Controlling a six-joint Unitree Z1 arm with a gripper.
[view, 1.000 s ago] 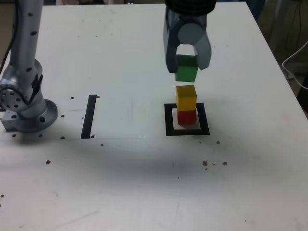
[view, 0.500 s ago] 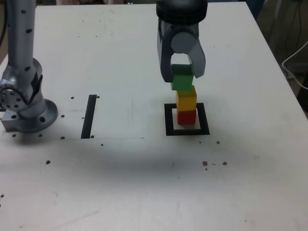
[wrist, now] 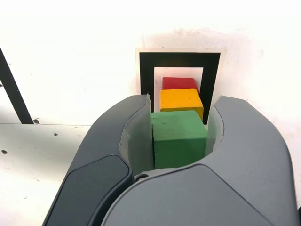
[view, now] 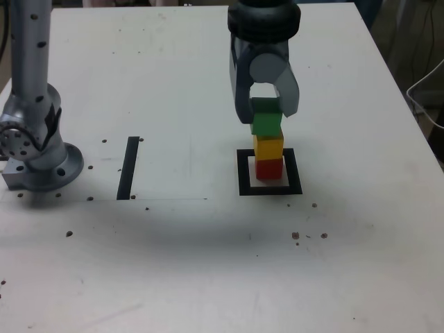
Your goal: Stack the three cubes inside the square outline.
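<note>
- Ext. view: grip (view: 267, 114) has come down in the last sec., w/ green (view: 267, 125) in it; green was clear above the pile, now it overlaps yellow (view: 269, 147) in this view.
- It swung toward the ext. view's left on the way, now it's back roughly in line w/ the frame (view: 245, 173). Looks like a late alignment fix.
- Red (view: 269, 169) sits inside the frame, yellow on top of it; neither has shifted. Base OK.
- Wrist view: pads (wrist: 138, 141) closed in on green, one each side, open only approx. a cube's width. Firm hold, by the look of it.
- Green's over the frame area, yellow & red showing beyond it. Can't tell if green touches yellow.
- So: last cube, nearly there. Next, prob. square up, lower gently, let go; off-centre contact could tip yellow.
</note>
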